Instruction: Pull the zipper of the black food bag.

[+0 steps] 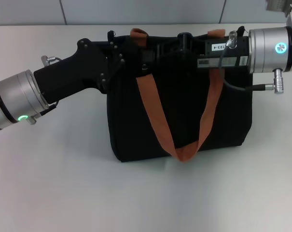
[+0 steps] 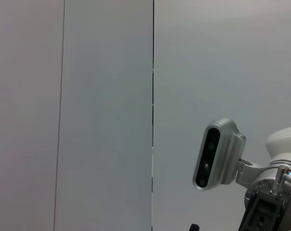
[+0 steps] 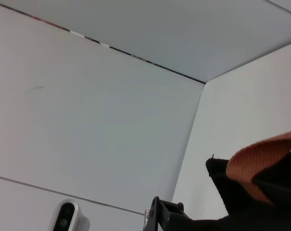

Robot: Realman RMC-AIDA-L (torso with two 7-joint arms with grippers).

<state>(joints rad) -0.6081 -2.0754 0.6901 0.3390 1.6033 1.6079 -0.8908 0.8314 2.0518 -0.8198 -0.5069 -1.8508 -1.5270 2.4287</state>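
The black food bag (image 1: 179,111) stands upright in the middle of the white table, with its orange-brown strap handles (image 1: 158,116) hanging down its front. My left gripper (image 1: 128,50) reaches in from the left and sits at the bag's top rim near its left end. My right gripper (image 1: 185,42) reaches in from the right over the middle of the top rim. Both are black against the black fabric. The zipper pull is hidden behind them. The right wrist view shows a corner of the bag (image 3: 232,192) and a piece of strap (image 3: 265,161).
The white table (image 1: 63,183) spreads around the bag, with a grey panelled wall (image 1: 136,9) behind it. A cable (image 1: 242,87) loops from my right wrist in front of the bag's upper right. The left wrist view shows the wall and my right wrist camera (image 2: 216,155).
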